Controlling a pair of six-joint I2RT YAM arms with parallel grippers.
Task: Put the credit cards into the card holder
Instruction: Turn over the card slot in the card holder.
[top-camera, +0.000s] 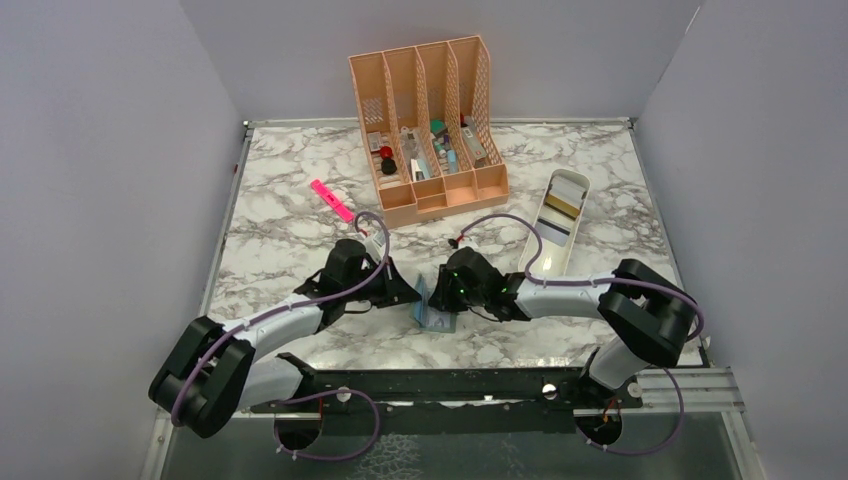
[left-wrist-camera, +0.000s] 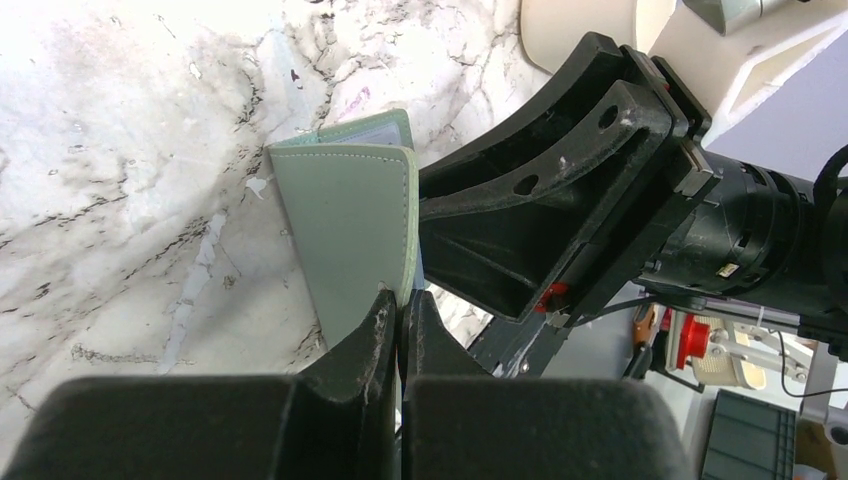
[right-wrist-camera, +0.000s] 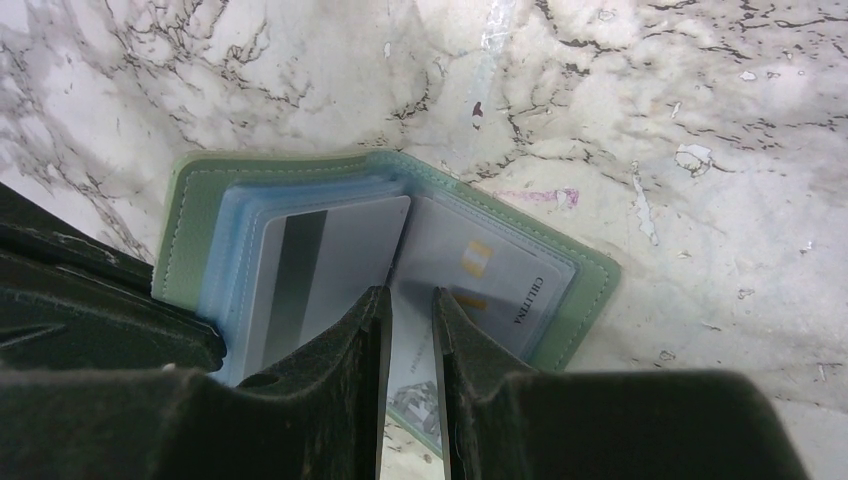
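Observation:
The grey-green card holder (top-camera: 436, 313) lies open on the marble between both arms. My left gripper (left-wrist-camera: 402, 300) is shut on the edge of its green cover (left-wrist-camera: 350, 230) and holds that flap up. My right gripper (right-wrist-camera: 410, 295) hovers just over the open blue-grey pockets, its jaws a narrow gap apart with nothing between them. A grey credit card with a dark stripe (right-wrist-camera: 320, 260) sits in the left pockets beside my right gripper's left finger. A card with a gold chip (right-wrist-camera: 490, 275) lies under the right leaf's clear pocket. More cards (top-camera: 565, 200) rest in the white tray.
The long white tray (top-camera: 545, 262) runs diagonally behind the right arm. A peach slotted organizer (top-camera: 430, 130) full of small items stands at the back centre. A pink highlighter (top-camera: 331, 200) lies to its left. The right gripper's black body (left-wrist-camera: 540, 200) crowds the left wrist view.

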